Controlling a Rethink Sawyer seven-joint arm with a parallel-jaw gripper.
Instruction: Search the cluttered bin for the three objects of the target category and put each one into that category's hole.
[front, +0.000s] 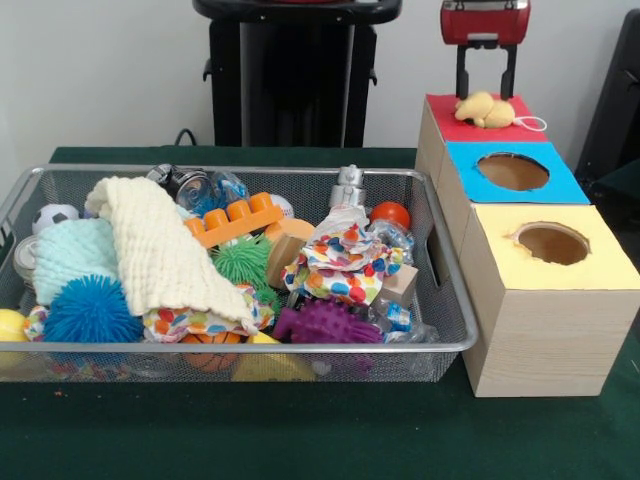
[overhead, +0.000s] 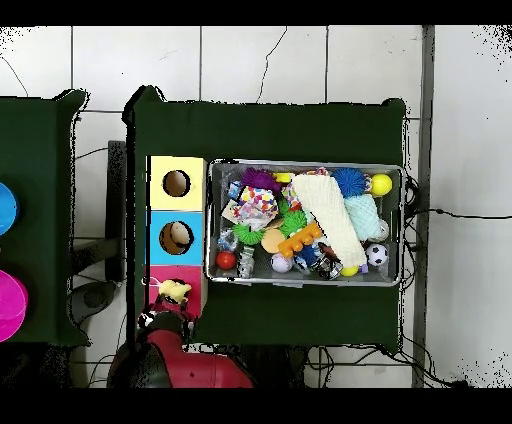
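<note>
The gripper (front: 486, 92) hangs over the red box (front: 447, 128), its two black fingers (front: 462, 73) spread apart and straddling a tan toy (front: 485, 110) without gripping it. The toy lies on the red top, covering the hole, with a white loop trailing to one side. Beside the red box stand the blue box (front: 474, 184) and the yellow box (front: 520, 290). The bin (front: 300, 347) sits just beside the boxes, full of balls, cloths and blocks.

I see the pale yellow-tan toy (front: 485, 109) lying on the red box top (front: 445, 123), covering its hole; mesh bin (front: 445, 300) packed full.
</note>
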